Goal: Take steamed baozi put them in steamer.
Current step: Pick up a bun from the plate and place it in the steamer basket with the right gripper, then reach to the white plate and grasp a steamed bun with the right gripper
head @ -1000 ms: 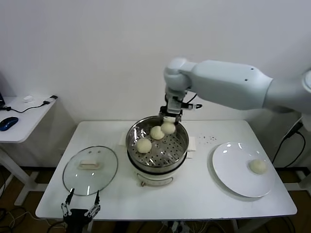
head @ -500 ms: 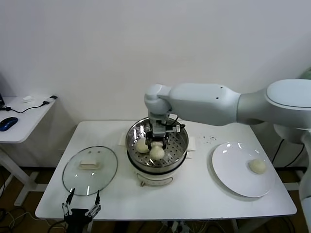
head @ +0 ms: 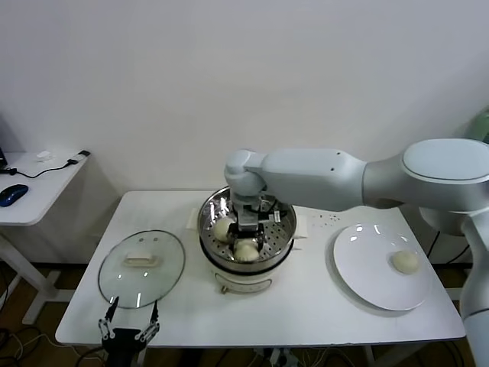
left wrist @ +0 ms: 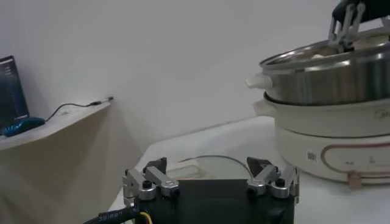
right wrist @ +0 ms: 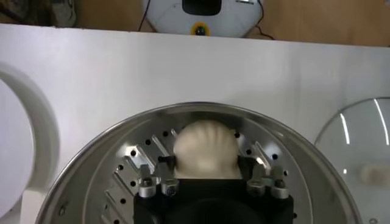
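Lowered since before, right gripper (head: pixel 246 233) reaches into steamer (head: pixel 283 238), fingers spread astride a baozi (right wrist: pixel 206 149) on the tray; left gripper (head: pixel 127 330) parked, spread.

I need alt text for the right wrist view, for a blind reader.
The right gripper hangs inside the steel steamer, its fingers either side of a cream-white baozi on the perforated tray. A white table lies beyond.
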